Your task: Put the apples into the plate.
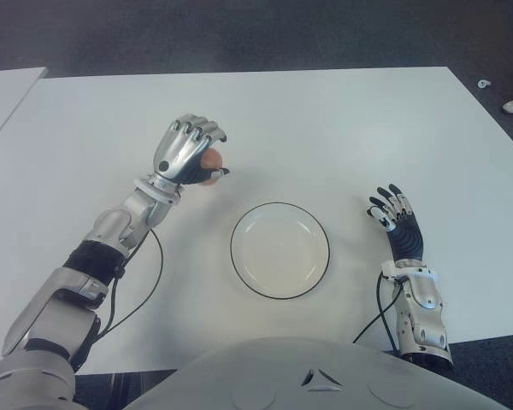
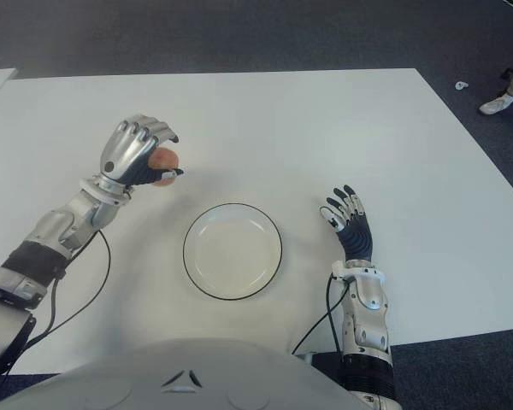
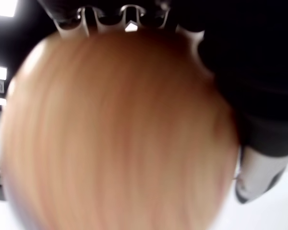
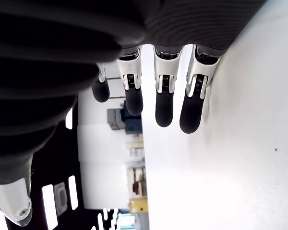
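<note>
White table (image 1: 342, 128) on dark carpet (image 1: 239, 34); left hand (image 1: 188, 152) curled around an apple (image 1: 210, 164) beside the plate (image 1: 280, 249), right hand (image 1: 396, 213) spread, empty

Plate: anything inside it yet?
No. The plate shows only its bare white inside, with no apple in it. The one apple in view is gripped in the left hand, to the plate's left. The right hand is open, right of the plate.
</note>
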Tool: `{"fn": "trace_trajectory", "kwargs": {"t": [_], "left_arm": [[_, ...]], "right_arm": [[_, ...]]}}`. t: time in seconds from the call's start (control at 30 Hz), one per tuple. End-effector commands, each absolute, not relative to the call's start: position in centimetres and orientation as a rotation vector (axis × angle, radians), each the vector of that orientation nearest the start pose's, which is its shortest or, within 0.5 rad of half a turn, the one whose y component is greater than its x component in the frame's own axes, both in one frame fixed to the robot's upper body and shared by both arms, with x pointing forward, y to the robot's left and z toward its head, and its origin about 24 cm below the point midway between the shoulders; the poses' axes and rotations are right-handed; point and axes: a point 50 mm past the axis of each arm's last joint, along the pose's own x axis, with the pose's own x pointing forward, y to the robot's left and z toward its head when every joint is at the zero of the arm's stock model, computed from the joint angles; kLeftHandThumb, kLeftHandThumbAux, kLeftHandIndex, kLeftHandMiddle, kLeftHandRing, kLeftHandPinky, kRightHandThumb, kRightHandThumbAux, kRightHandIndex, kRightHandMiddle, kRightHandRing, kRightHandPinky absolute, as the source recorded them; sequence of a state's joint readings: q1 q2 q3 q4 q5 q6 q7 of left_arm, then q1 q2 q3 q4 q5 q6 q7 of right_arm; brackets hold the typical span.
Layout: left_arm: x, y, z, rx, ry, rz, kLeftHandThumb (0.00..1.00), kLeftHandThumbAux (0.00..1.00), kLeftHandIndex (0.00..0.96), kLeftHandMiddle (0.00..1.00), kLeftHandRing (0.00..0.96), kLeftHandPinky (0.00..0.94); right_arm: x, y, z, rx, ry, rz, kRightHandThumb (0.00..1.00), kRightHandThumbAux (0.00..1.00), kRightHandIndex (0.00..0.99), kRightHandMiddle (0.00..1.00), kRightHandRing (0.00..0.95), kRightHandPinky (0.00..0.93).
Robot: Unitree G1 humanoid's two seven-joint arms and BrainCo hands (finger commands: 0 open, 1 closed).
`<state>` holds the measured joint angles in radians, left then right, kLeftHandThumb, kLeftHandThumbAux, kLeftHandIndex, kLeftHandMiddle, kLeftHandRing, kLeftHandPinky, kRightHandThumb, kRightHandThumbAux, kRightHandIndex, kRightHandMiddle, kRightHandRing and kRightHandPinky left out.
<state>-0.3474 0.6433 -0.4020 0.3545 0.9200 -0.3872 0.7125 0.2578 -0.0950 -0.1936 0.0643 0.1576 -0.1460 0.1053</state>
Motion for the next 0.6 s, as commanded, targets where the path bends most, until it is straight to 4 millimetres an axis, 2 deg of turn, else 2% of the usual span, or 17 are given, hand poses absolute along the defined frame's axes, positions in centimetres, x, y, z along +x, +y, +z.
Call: {"fn": "trace_trajectory", "kwargs": {"t": [0.03, 0.13, 0.27, 0.43, 0.6], "left_arm": [[28.9, 18.4, 9.4, 1.351, -0.81, -0.064, 0.753, 0.692, 0.444, 0.897, 0.896, 0.875], [28.9, 18.2, 10.7, 1.33, -0.841, -0.044, 0.752, 0.692, 0.443, 0.903, 0.898, 0.879], [28.5, 18.0, 11.4, 1.3, -0.851, -0.03, 0.75, 0.692, 0.443, 0.914, 0.903, 0.885], [26.0, 16.9, 10.7, 1.187, -0.791, -0.04, 0.748, 0.693, 0.442, 0.934, 0.911, 0.887], [23.0, 14.7, 9.9, 0.914, -0.605, -0.086, 0.748, 0.694, 0.442, 0.932, 0.904, 0.882]], "right_arm": [[16.4, -22.1, -4.2, 0.068, 0.34, -0.193, 0.302, 0.642, 0.048, 0.16, 0.195, 0.215], [16.4, -22.0, -4.3, 0.075, 0.341, -0.186, 0.306, 0.645, 0.049, 0.16, 0.198, 0.221], [16.3, -21.9, -4.5, 0.084, 0.347, -0.186, 0.319, 0.645, 0.051, 0.157, 0.2, 0.226], [16.3, -21.8, -4.7, 0.088, 0.351, -0.186, 0.322, 0.639, 0.051, 0.148, 0.19, 0.21], [16.1, -21.7, -4.8, 0.081, 0.354, -0.181, 0.314, 0.64, 0.051, 0.141, 0.182, 0.213]]}}
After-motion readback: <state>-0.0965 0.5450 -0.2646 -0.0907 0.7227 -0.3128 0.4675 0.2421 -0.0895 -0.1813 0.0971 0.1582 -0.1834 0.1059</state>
